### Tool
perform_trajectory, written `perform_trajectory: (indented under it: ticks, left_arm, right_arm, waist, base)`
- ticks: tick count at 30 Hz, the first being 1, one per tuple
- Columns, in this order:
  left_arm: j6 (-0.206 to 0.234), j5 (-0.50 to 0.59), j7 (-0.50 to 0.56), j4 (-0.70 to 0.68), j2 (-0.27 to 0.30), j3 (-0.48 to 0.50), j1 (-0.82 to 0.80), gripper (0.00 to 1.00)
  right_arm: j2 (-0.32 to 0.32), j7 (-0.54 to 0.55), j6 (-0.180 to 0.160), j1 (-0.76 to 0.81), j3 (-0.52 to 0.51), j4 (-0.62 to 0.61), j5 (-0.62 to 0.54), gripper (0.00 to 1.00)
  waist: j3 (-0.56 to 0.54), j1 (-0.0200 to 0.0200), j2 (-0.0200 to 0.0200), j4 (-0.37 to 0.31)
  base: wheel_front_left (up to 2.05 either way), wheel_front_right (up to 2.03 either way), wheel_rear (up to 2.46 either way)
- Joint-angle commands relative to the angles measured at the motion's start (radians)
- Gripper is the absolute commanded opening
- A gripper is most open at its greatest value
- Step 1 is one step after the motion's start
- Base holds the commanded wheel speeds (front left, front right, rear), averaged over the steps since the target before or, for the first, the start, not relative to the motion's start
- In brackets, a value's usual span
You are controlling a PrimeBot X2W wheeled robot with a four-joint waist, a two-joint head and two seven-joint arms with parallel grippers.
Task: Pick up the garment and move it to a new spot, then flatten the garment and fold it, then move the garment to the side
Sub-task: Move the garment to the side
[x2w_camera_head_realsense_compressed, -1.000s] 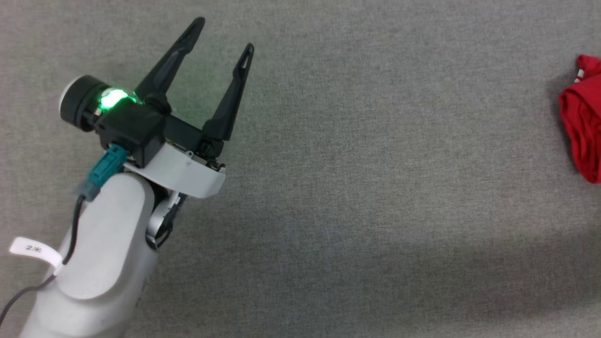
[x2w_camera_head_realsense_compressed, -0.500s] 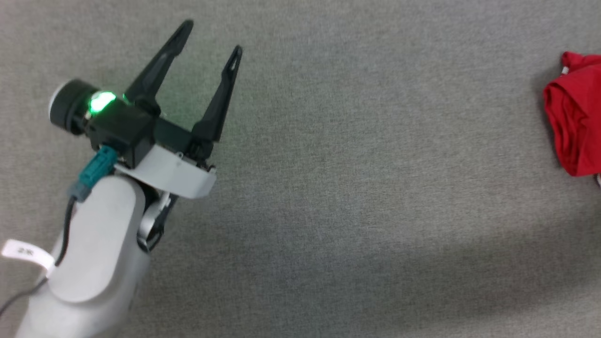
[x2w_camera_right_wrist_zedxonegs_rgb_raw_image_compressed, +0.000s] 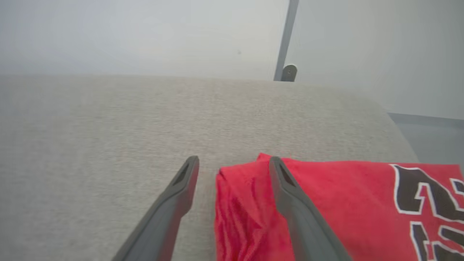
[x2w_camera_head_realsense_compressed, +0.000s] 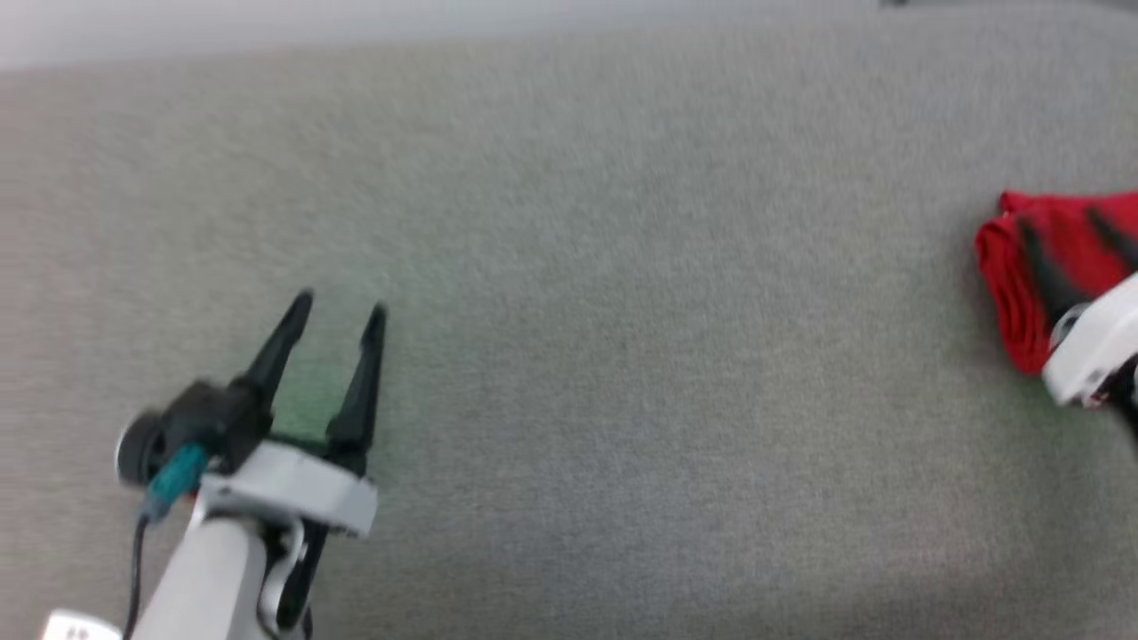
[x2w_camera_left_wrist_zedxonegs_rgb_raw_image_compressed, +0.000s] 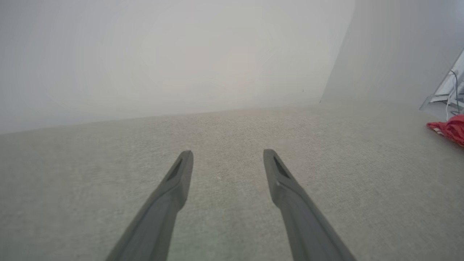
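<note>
So the shirt [x2w_camera_head_realsense_compressed: 1009,302] is folded up at the right edge of the head view, about halfway down, sitting on the grey fabric-covered surface [x2w_camera_head_realsense_compressed: 622,356]. It's red, and in the right wrist view you can see big black lettering with white outlines across it at the lower right. It looks folded over on itself, with a wrinkly doubled edge facing the middle of that frame.

The right gripper [x2w_camera_right_wrist_zedxonegs_rgb_raw_image_compressed: 233,160] is right at that edge with its fingers spread apart. One finger is over the bare grey surface on the left and the other is over the red cloth, so the folded edge sits between them. I honestly can't tell if either finger is touching the fabric. The head view is blurry there, but both dark fingers show against the red.

The left gripper [x2w_camera_head_realsense_compressed: 340,305] is way over at the lower left of the head view, well apart from the shirt. Its fingers are spread too, with nothing between them but grey surface. From the left wrist view, the shirt is a small red lump at the far right edge, with a pale wall [x2w_camera_left_wrist_zedxonegs_rgb_raw_image_compressed: 163,54] behind.
</note>
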Motion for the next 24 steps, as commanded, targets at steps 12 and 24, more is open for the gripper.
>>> perform_trajectory:
  ticks: [12,24]
  left_arm:
    - [-0.012,-0.015,0.001,0.067,-0.030,0.068,0.183,1.00]
    - [-0.012,-0.022,0.001,0.052,-0.016,0.093,0.351,1.00]
  right_arm:
    - [0.101,-0.151,-0.001,0.299,0.056,-0.046,0.042,1.00]
    - [0.131,-0.244,-0.001,0.479,-0.057,-0.118,0.005,1.00]
  waist:
    - [-0.287,0.0000,0.0000,0.163]
    - [-0.399,0.0000,0.0000,0.178]
  base:
    - [0.00,0.00,0.00]
    - [0.00,0.00,0.00]
